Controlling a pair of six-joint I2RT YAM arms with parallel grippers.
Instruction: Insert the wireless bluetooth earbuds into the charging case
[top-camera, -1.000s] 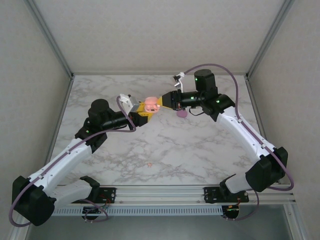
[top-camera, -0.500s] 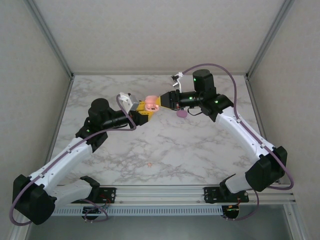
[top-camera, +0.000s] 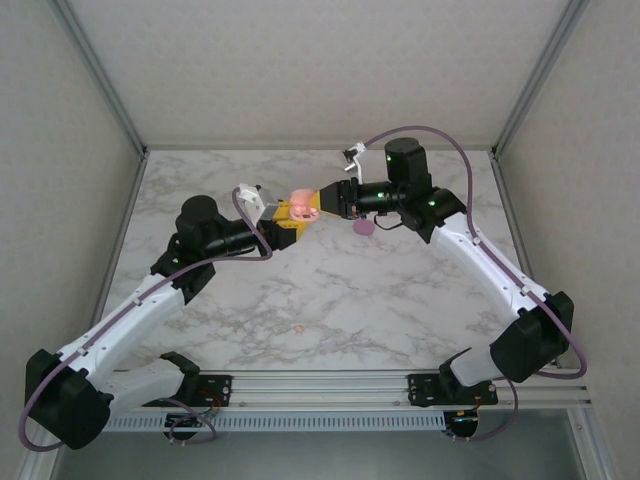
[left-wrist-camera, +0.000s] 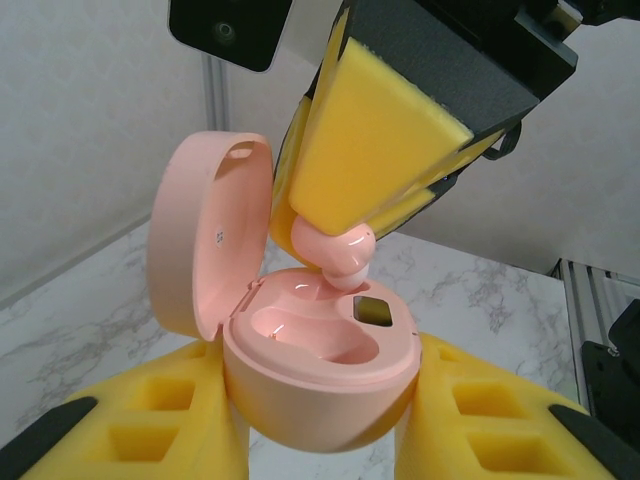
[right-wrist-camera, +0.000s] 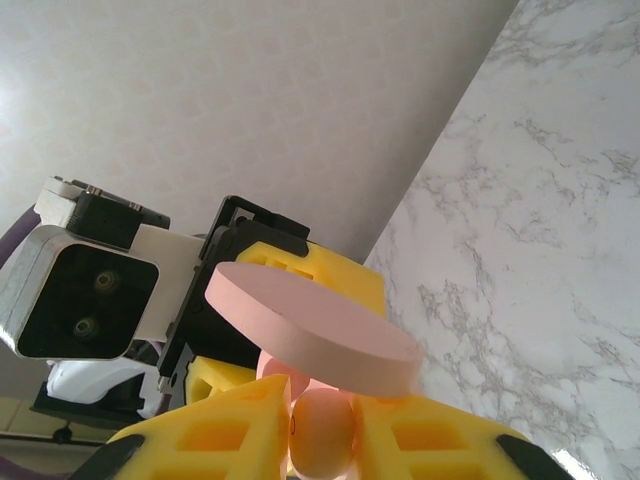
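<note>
Holding pink charging case (left-wrist-camera: 320, 370) up off the table (top-camera: 400, 300) in left end effector (top-camera: 283, 225), lid (left-wrist-camera: 205, 230) hinged open. Pinching orange-pink earbud (left-wrist-camera: 335, 255) in right end effector (top-camera: 312, 205), just above the case's wells, contact unclear. Leaving second earbud (top-camera: 298, 328) on table toward the front, purple case (top-camera: 364, 228) beside right end effector.

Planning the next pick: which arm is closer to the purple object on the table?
Right. The right tool, holding a pink earbud, is just left of the purple object; the left tool, gripping the pink case, sits farther left.
</note>
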